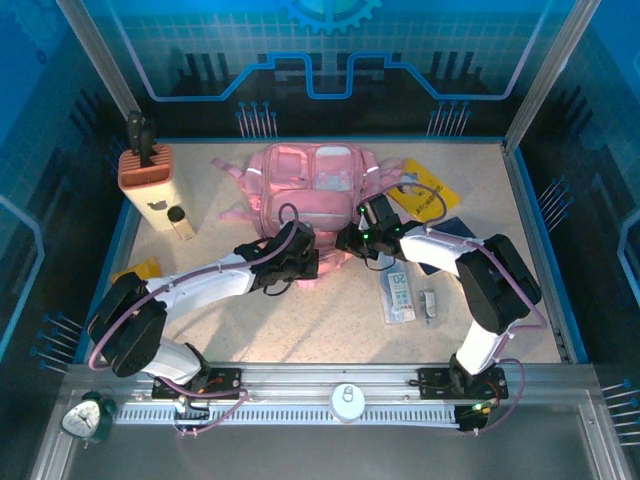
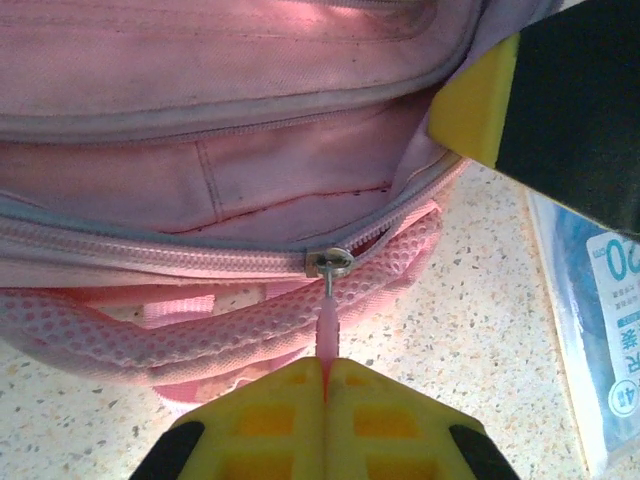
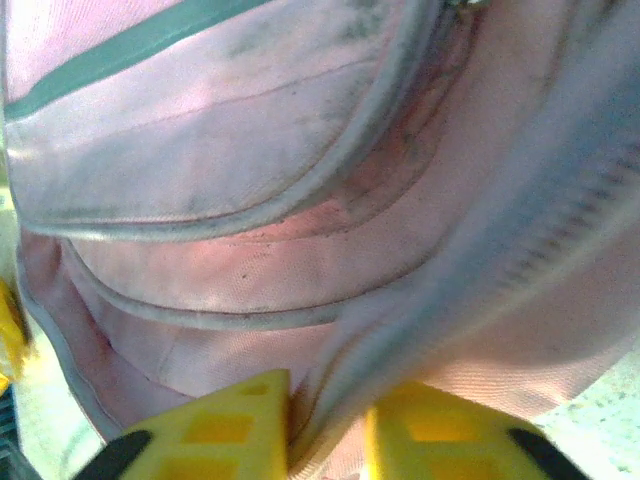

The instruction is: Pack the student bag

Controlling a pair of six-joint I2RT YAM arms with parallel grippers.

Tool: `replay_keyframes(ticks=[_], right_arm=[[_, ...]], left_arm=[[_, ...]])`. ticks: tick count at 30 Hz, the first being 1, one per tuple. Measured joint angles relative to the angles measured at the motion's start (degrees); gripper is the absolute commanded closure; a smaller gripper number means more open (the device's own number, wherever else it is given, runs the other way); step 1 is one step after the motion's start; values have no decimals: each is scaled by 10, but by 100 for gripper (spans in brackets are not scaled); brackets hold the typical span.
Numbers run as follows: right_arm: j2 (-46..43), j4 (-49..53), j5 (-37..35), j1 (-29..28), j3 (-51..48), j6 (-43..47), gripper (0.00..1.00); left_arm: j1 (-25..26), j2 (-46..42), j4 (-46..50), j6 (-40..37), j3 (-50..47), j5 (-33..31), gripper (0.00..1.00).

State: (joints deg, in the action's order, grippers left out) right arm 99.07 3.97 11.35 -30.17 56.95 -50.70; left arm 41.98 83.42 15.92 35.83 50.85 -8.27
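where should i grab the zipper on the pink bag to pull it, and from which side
Grip the thin pink tab hanging off the metal slider, not the slider itself. The tab points away from the bag across the mesh strap, so come in from outside that edge, in line with it, jaws closing on its flat faces. The left gripper is shut on it this way.

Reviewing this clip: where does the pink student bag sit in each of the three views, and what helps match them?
Top external: student bag at centre, toward the back of the speckled table.
Left wrist: across the upper half; the left hand pinches its zipper pull.
Right wrist: spreads from the top down to the right hand, which clamps a fold.
Shared landmark: the speckled table under the bag.
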Motion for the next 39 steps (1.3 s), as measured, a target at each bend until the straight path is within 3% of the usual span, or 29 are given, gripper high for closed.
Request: replay_keyframes(ticks=[4, 16, 23, 28, 35, 39], right_arm=[[-2, 0, 0, 1, 0, 5, 100], [-18, 10, 15, 59, 4, 42, 100], [5, 50, 29, 101, 70, 78, 100], [13, 72, 28, 104, 84, 92, 77], [-14, 86, 26, 98, 76, 107, 66], [-39, 86, 26, 84, 69, 107, 62]], left_arm=[[-3, -7, 1, 0, -5, -14, 100], [-61, -31, 3, -18, -39, -26, 100], [-78, -31, -4, -28, -41, -10, 100], [-78, 1, -22, -28, -38, 11, 100], [-78, 61, -45, -34, -28, 19, 100], [-79, 87, -62, -45, -21, 19, 90]])
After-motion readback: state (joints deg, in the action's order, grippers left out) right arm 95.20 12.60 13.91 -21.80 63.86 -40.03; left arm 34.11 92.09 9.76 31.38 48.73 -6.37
